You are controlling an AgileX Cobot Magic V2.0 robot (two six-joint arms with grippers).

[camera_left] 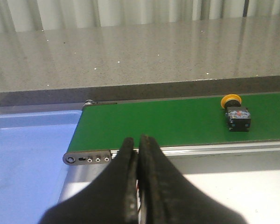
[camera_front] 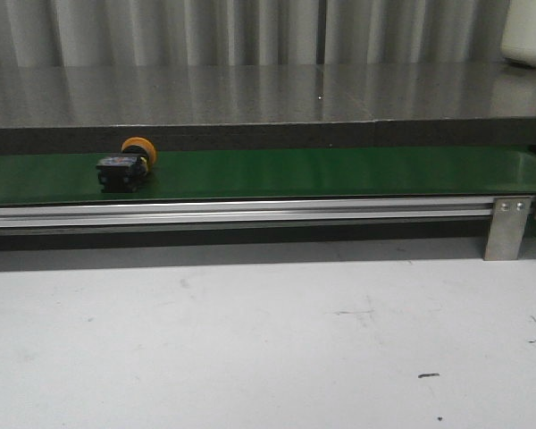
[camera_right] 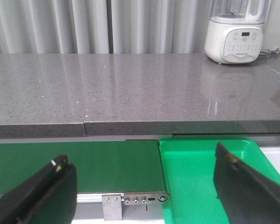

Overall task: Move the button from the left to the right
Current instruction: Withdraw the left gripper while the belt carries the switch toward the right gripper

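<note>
The button (camera_front: 125, 166), an orange-yellow cap on a black boxy body, lies on its side on the green conveyor belt (camera_front: 339, 172) toward the left. It also shows in the left wrist view (camera_left: 236, 114), cap pointing away. My left gripper (camera_left: 138, 142) is shut and empty, above the belt's near rail at the left end, well apart from the button. My right gripper (camera_right: 142, 163) is open wide and empty over the belt's right end (camera_right: 107, 163). Neither gripper shows in the front view.
A blue tray (camera_left: 23, 158) sits past the belt's left end. A green tray (camera_right: 200, 177) sits past the right end. A grey stone counter (camera_front: 268, 94) runs behind the belt, with a white appliance (camera_right: 236, 32) on its right. A metal bracket (camera_front: 506, 228) holds the rail.
</note>
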